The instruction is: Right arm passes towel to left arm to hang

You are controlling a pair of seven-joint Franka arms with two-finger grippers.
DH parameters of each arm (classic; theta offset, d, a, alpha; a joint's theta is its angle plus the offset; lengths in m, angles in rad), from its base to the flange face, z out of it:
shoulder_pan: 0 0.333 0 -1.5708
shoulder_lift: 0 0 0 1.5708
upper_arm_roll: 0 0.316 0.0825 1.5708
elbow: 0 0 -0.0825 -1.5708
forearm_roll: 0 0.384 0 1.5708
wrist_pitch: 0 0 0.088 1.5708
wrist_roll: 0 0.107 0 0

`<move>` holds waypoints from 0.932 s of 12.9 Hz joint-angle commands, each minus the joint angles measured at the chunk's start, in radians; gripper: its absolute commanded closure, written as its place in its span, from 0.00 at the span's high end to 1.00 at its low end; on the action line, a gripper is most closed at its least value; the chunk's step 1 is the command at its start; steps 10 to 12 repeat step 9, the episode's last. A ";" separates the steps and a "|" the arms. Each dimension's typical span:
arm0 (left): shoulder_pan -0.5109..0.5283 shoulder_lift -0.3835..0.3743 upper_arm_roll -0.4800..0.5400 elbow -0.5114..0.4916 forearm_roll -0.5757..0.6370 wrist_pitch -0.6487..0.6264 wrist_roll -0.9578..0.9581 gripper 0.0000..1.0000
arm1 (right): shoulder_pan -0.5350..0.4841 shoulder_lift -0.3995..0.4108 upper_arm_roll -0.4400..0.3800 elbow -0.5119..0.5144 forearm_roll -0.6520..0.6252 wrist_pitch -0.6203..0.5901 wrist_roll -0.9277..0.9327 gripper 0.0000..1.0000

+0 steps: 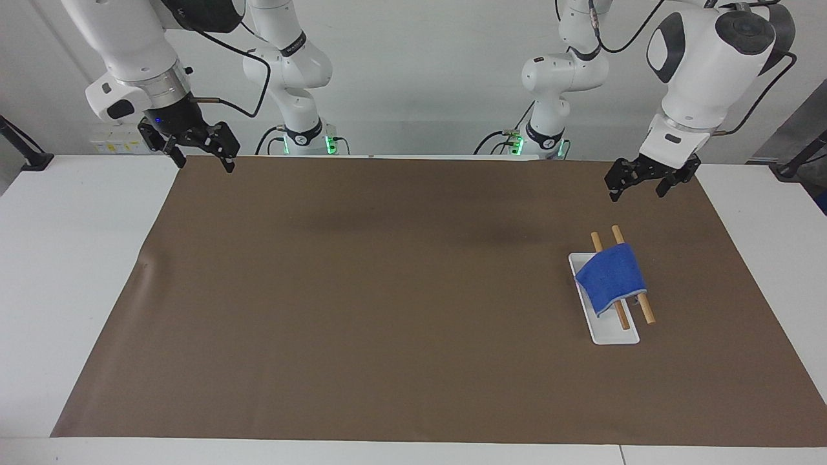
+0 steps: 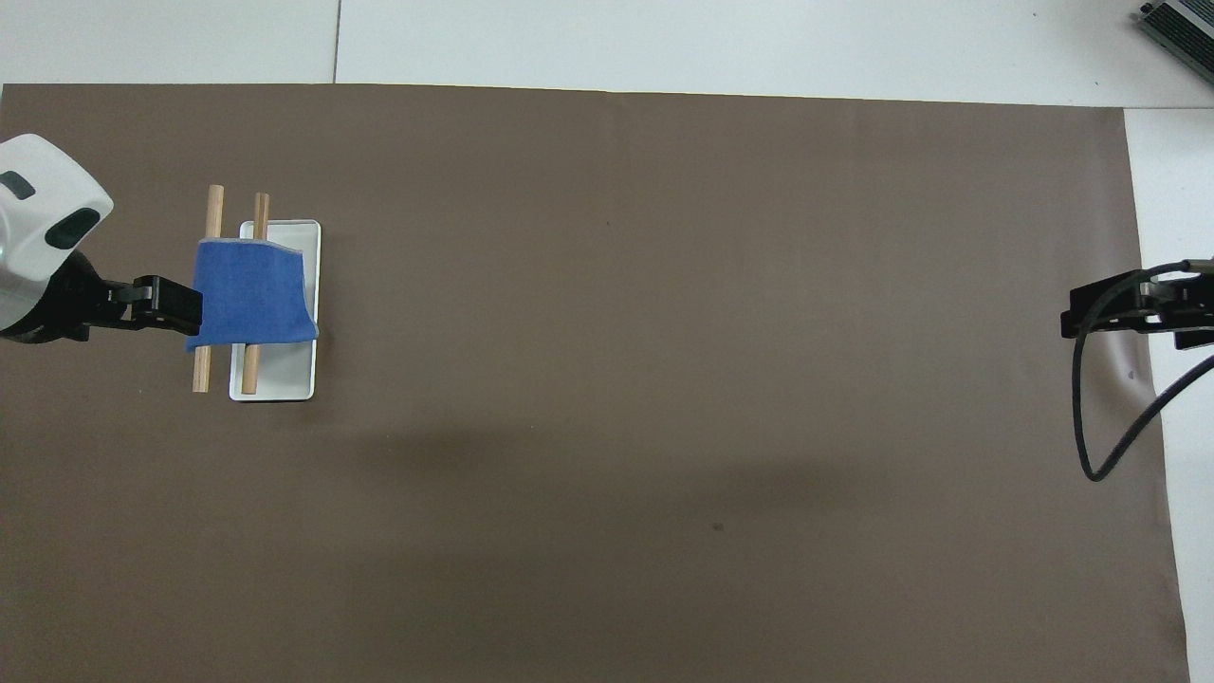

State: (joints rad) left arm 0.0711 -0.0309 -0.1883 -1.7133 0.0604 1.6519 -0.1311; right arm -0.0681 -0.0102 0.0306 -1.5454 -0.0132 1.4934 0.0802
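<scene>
The blue towel (image 1: 610, 276) hangs folded over two wooden rods (image 1: 646, 313), one over a white tray (image 1: 614, 336) and one beside it, toward the left arm's end of the table. In the overhead view the towel (image 2: 250, 294) covers the rods' middle. My left gripper (image 1: 638, 187) is open and empty, raised over the brown mat beside the rods; it holds nothing and is apart from the towel. In the overhead view the left gripper (image 2: 180, 308) overlaps the towel's edge. My right gripper (image 1: 203, 158) is open and empty, waiting over the mat's edge at the right arm's end, and also shows in the overhead view (image 2: 1076, 318).
The large brown mat (image 1: 387, 310) covers most of the white table (image 1: 71, 258). A black cable (image 2: 1091, 427) loops down from the right arm's wrist. Two more white arms (image 1: 294, 71) stand at the table's edge between mine.
</scene>
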 commanded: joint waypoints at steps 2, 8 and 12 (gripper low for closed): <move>-0.005 -0.030 0.006 -0.029 0.012 0.009 0.001 1.00 | -0.006 -0.022 -0.001 -0.025 0.021 0.002 -0.022 1.00; -0.005 -0.032 0.004 -0.002 0.010 0.006 0.001 1.00 | -0.006 -0.022 -0.001 -0.024 0.021 0.002 -0.023 1.00; -0.005 -0.032 0.003 -0.002 0.010 0.009 0.001 1.00 | -0.006 -0.022 -0.001 -0.025 0.021 0.002 -0.023 1.00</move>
